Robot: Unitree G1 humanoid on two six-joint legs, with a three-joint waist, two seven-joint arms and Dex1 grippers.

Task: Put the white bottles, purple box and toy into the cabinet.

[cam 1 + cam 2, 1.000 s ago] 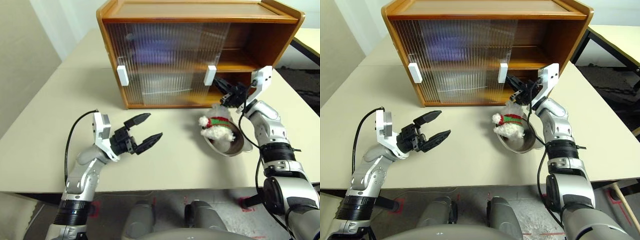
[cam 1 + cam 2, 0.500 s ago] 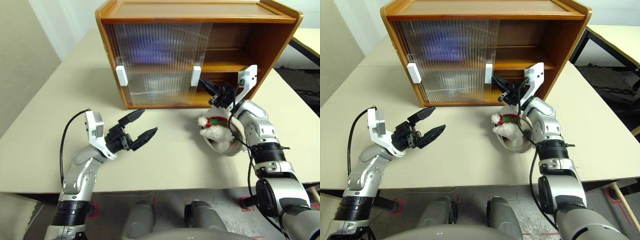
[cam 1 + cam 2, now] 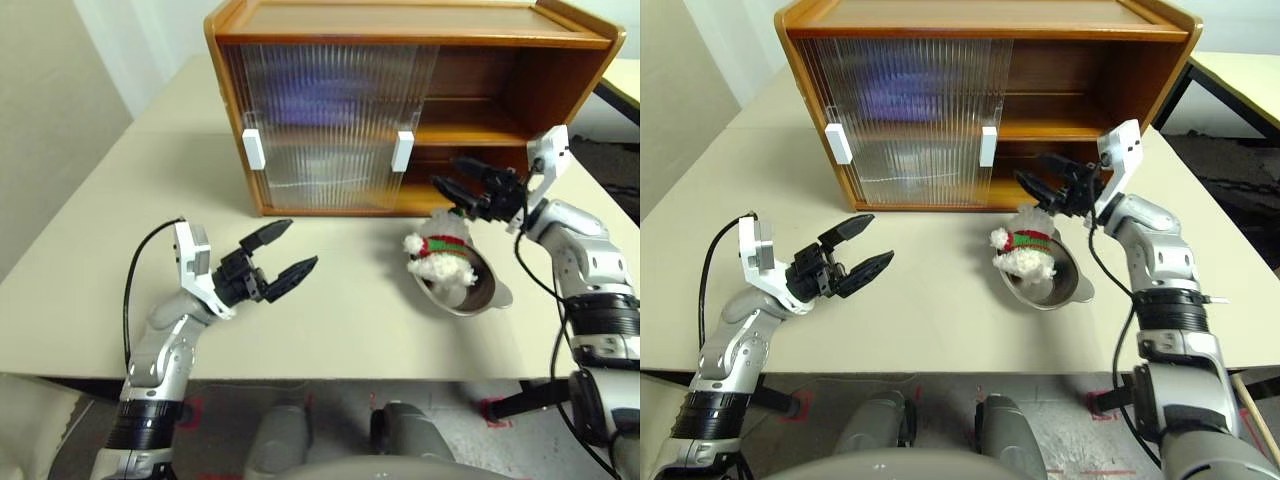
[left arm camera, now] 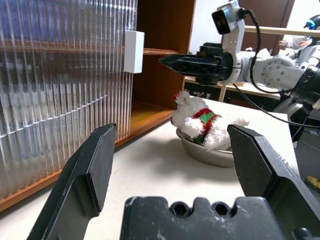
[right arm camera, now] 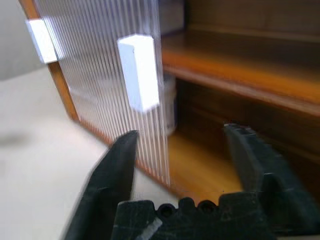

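Nearest to us, the left gripper (image 3: 283, 253) hangs just above the pale worktop (image 3: 340, 330), its two black fingers (image 4: 92, 175) spread wide with nothing between them and nothing touching them. It points across the worktop toward the right side of the scene.

Further out on the right, the toy (image 3: 438, 257), the white plush bear in its red-and-green hat and scarf, lies slumped over the far-left rim of a steel bowl (image 3: 470, 292), head hanging out toward the cabinet. The bowl sits on the worktop just in front of the cabinet's open side.

Just beyond and above the toy comes the right gripper (image 3: 466, 186), held roughly level and aimed leftward at the cabinet front. Its fingers (image 5: 112, 172) stand well apart and empty; they grip nothing, and the wrist view looks straight between them at the door edge and the lower shelf. They are near the white handle (image 3: 402, 151) but apart from it.

At the back stands the cabinet (image 3: 420, 60), wooden, two shelves. Its ribbed translucent sliding doors (image 3: 330, 120) cover the left and middle, leaving the right end open. A purple blur shows behind the doors on the upper shelf, and a pale shape sits behind them on the lower shelf; I cannot tell what they are.
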